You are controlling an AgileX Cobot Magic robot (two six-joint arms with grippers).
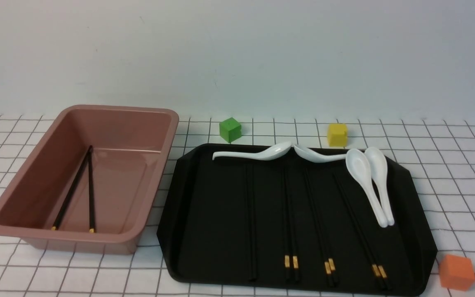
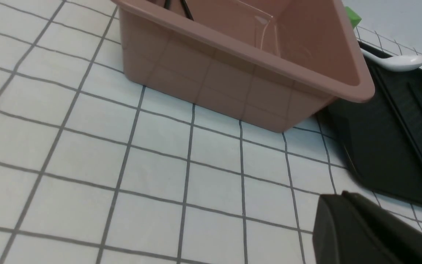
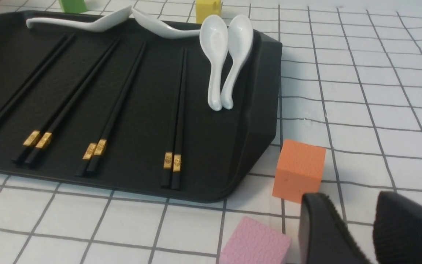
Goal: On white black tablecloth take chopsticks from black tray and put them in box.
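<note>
Only the right wrist view shows the pink cube [image 3: 255,242] beside the empty, parted right gripper [image 3: 357,234].

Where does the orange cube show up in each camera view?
Front view: orange cube at lower right, just off the black tray's near right corner.
Left wrist view: not in it.
Right wrist view: orange cube beside the tray's corner, near the right gripper.
Shared landmark: the paired white spoons.
</note>
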